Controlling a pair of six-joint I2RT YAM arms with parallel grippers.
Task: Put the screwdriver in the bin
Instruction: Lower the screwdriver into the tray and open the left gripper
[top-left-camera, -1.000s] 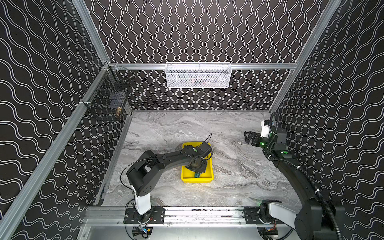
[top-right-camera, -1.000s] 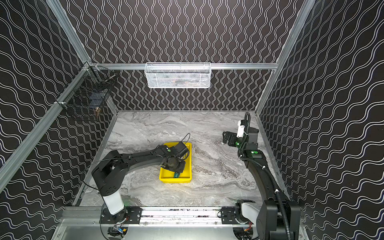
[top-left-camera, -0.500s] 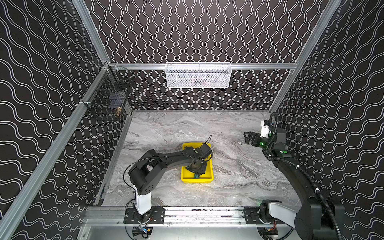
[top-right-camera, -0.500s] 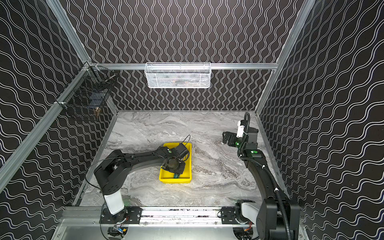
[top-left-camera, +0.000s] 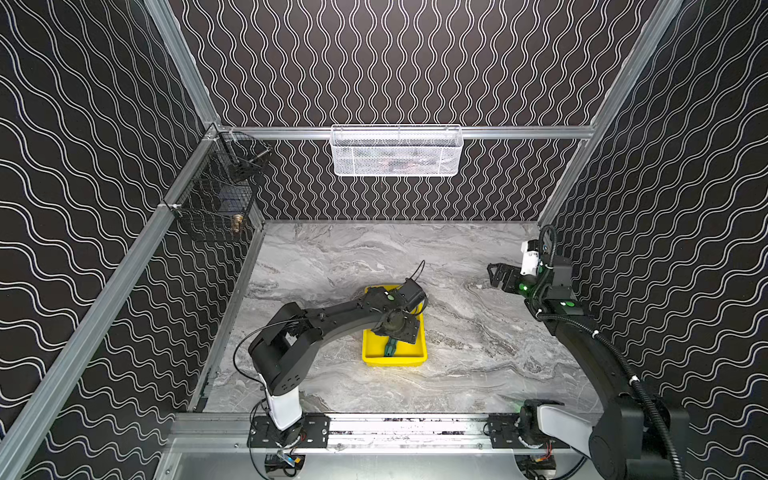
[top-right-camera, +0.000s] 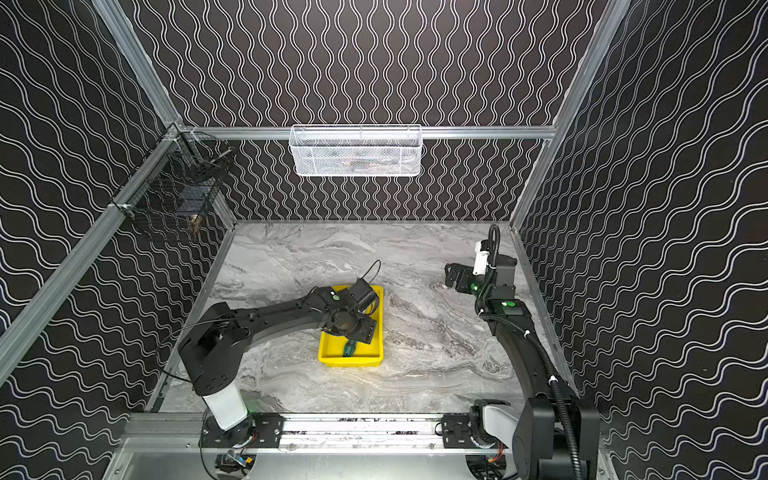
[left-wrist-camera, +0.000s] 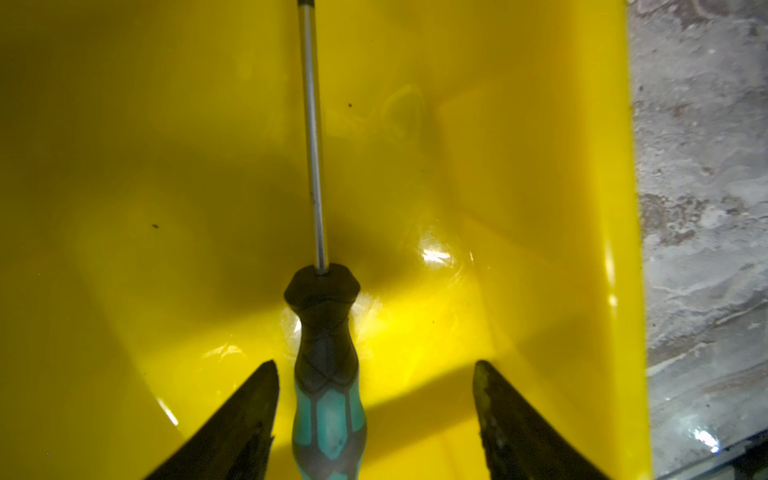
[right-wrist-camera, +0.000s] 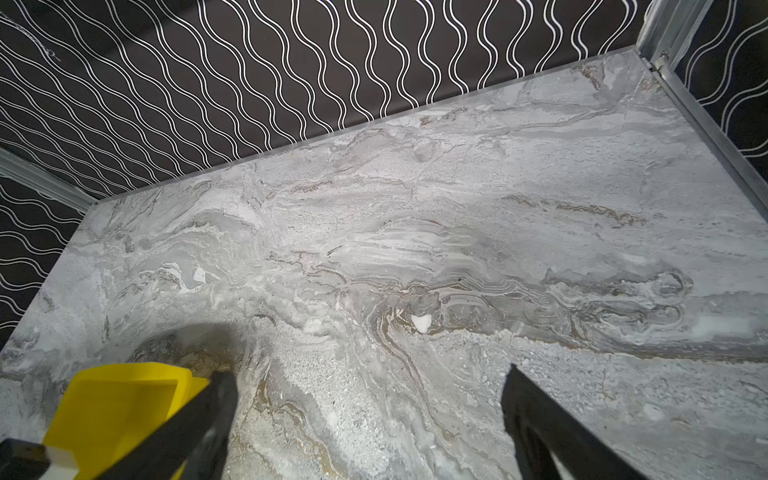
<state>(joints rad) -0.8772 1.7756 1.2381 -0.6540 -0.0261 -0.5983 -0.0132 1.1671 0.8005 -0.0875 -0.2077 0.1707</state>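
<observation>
Left wrist: screwdriver (left-wrist-camera: 324, 340) lies in bin (left-wrist-camera: 540, 166), left pincer (left-wrist-camera: 375, 365) apart astride it; right pincer (right-wrist-camera: 370, 372) apart too.

In both top views the left arm (top-left-camera: 328, 318) covered all but a teal stub of the screwdriver (top-left-camera: 390, 348) and hid the middle of the bin (top-left-camera: 395, 360). The left wrist view cut off the shaft's tip and the handle's butt. The contents of the white mesh basket (top-left-camera: 395, 156) and the black wire basket (top-left-camera: 214, 208) were too small to tell. The right wrist view's edge cut off all but a corner of the bin.
</observation>
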